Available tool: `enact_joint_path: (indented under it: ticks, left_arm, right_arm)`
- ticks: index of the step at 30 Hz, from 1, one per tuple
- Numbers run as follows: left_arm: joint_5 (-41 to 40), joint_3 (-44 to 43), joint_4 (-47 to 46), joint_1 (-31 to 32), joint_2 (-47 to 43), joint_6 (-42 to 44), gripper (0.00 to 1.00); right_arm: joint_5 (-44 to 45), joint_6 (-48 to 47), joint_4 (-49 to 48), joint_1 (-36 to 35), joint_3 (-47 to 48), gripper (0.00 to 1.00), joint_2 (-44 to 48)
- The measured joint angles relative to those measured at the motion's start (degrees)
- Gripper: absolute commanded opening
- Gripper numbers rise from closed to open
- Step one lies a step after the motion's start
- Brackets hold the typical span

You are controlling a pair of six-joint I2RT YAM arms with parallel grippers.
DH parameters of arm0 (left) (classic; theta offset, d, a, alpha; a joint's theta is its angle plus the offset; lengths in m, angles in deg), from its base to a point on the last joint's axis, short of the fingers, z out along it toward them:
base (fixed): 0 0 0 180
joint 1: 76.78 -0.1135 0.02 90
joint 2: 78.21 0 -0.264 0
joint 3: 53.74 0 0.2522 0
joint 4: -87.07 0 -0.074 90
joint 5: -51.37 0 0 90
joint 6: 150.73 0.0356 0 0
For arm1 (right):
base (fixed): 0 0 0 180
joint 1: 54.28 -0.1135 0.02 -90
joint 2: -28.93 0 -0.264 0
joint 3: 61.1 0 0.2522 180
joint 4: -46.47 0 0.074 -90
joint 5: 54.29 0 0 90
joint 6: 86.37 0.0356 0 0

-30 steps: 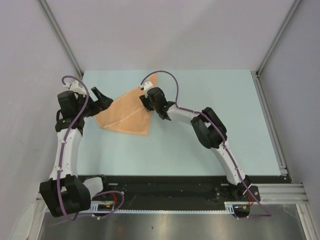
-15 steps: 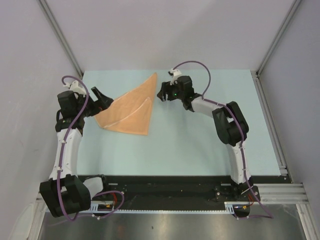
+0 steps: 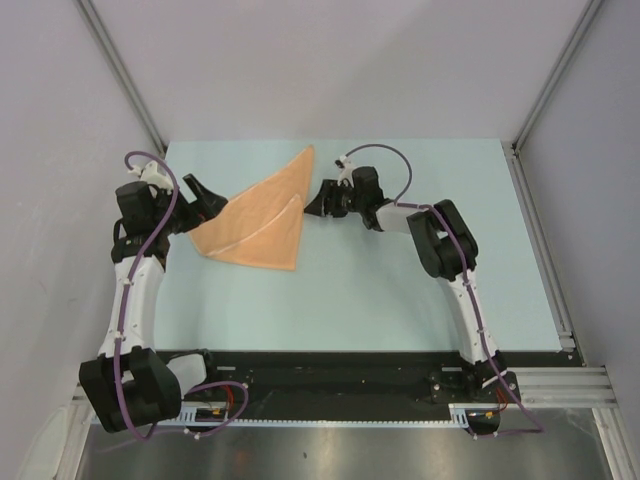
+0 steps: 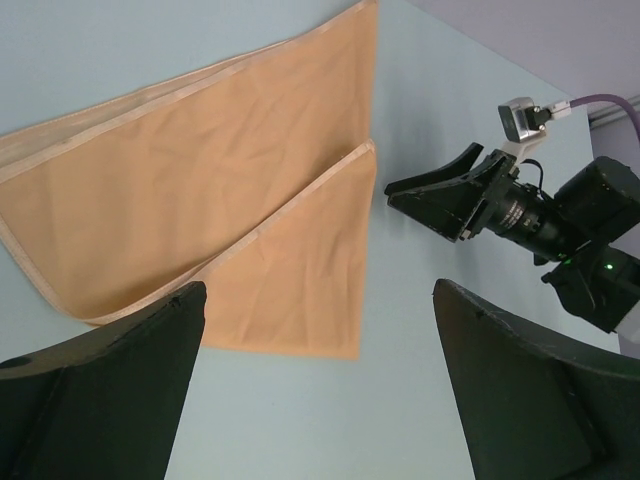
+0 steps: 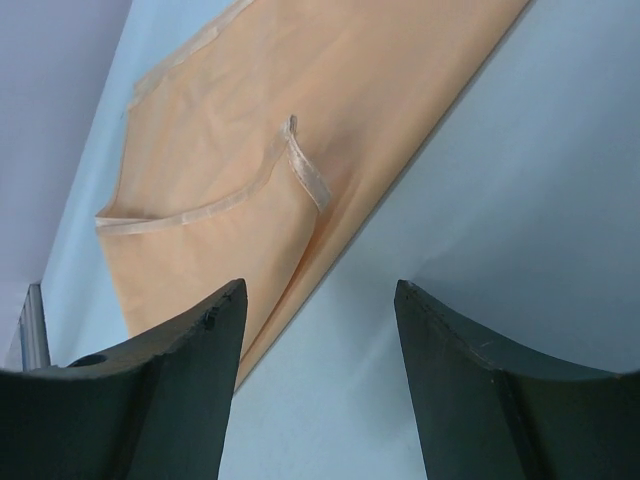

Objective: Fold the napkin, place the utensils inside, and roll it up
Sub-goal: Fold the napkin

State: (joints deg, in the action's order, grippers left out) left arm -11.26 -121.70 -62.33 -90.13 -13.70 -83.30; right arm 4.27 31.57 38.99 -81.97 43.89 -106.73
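The peach-orange napkin point(image 3: 258, 225) lies flat on the pale blue table point(image 3: 400, 290), folded over itself so a smaller triangular flap rests on top point(image 4: 300, 270). My left gripper point(image 3: 212, 203) hovers at the napkin's left edge, open and empty point(image 4: 318, 287). My right gripper point(image 3: 318, 200) sits low just to the right of the napkin's right edge, open with bare table between its fingers point(image 5: 319, 284). It also shows in the left wrist view as the right gripper point(image 4: 392, 190). The napkin's hemmed flap corner point(image 5: 300, 160) lies ahead of it. No utensils are in view.
Grey walls with metal rails enclose the table at the back and sides point(image 3: 535, 90). The arms' black base rail point(image 3: 330, 385) runs along the near edge. Bare table surface stretches to the right point(image 3: 480, 200) and in front of the napkin.
The right gripper has come off the napkin, opened, and moved to the right of its edge. The folded flap now lies flat. The left arm has not moved.
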Motion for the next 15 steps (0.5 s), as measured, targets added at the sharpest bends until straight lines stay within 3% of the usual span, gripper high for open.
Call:
enact_joint_path:
  ticks: [15]
  left_arm:
    - [0.1, 0.1, 0.0, 0.0, 0.0, -0.5, 1.0]
  right_arm:
    - [7.0, 12.7, -1.3, 0.0, 12.2, 0.6, -9.0]
